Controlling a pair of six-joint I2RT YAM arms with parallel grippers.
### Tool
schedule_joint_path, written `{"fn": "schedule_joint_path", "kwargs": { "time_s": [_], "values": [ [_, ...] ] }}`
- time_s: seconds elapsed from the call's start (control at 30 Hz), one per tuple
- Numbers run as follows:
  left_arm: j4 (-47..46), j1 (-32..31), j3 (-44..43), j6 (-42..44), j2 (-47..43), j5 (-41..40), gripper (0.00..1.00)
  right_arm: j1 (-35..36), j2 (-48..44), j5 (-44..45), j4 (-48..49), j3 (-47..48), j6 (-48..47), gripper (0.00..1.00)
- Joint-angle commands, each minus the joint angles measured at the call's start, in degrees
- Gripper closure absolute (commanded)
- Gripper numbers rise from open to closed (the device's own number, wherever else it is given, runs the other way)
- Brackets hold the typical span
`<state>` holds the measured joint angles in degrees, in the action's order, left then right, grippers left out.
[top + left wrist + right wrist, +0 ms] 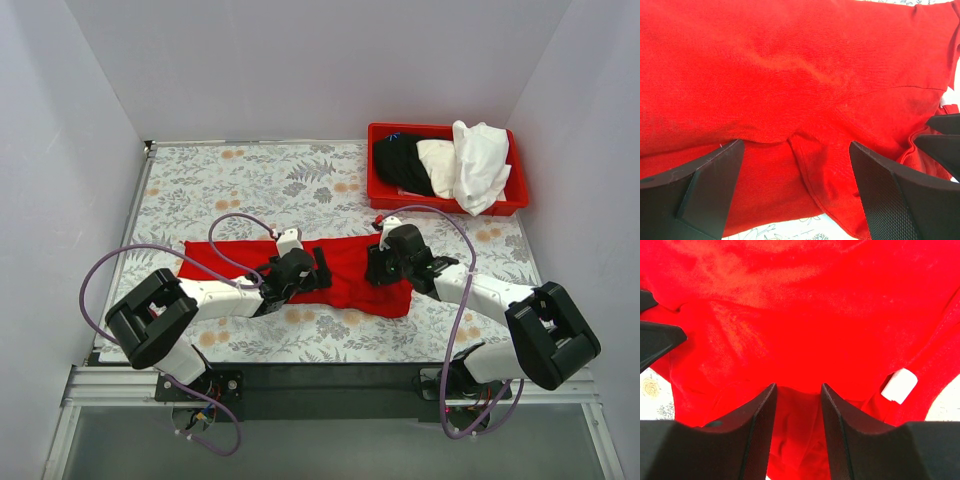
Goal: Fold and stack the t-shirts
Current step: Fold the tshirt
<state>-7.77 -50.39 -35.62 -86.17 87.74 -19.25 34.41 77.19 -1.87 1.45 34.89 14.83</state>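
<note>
Red t-shirt [350, 275] lies spread left-to-right across the floral surface [250, 180], ctr of the top view, partly rumpled. Both my arms reach in over its middle.

My left jaws stand wide apart, nothing btw them but open air. They sit low over the cloth, one finger [705, 185] on each side of a folded seam edge. In the left wrist view red fabric fills nearly the whole frame, w/ a sliver of surface at the bottom.

My right jaws are narrow, still partly open, closing over a bunched ridge of the red t-shirt that fills the gap btw the fingers [757, 430] in the right wrist view. White neck label [899, 385] shows just right of them, lower right of that frame. The two sets of jaws are near each other, each one's tips poking into the edge of the other's wrist view.

Upper right of the top view: red bin [378, 185] holding the other shirts, black [400, 160], cream [437, 160] and white [480, 165], the white one draped over the front rim.
</note>
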Motion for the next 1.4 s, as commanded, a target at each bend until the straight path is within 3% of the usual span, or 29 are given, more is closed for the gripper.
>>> {"fn": "schedule_joint_path", "kwargs": {
  "time_s": [0.0,0.2,0.43,0.5,0.77,0.93,1.03,1.37],
  "values": [
    [10.8,-0.2,3.8,-1.1,2.1,1.4,0.2,0.0,-1.6,-0.2,0.2,-0.3,0.1,0.67],
    [10.9,-0.3,4.3,-1.4,1.3,1.3,0.2,0.0,-3.3,-0.8,-0.6,-0.7,0.4,0.76],
    [10.8,-0.2,5.2,-1.4,-0.3,1.0,0.2,0.0,-7.6,-3.9,-1.4,-2.1,1.0,0.97],
    [10.8,-0.3,5.5,-1.4,-0.6,1.0,0.2,0.0,-9.5,-4.8,-3.0,-2.9,1.3,0.99],
    [9.6,-0.3,6.2,-0.6,-1.0,1.3,0.19,0.1,-12.0,-5.0,-3.4,-6.0,2.5,0.99],
    [9.1,-0.3,5.9,0.0,-0.6,1.7,0.19,0.0,-10.5,-2.1,-2.9,-3.9,2.5,0.77],
    [9.2,-0.3,5.4,0.3,0.0,1.8,0.19,0.0,-8.0,-1.6,-2.4,-2.2,1.7,0.71],
    [9.1,-0.3,5.0,0.4,0.6,1.9,0.19,0.0,-3.3,-0.2,-2.1,-0.2,0.7,0.67]
  ]
}}
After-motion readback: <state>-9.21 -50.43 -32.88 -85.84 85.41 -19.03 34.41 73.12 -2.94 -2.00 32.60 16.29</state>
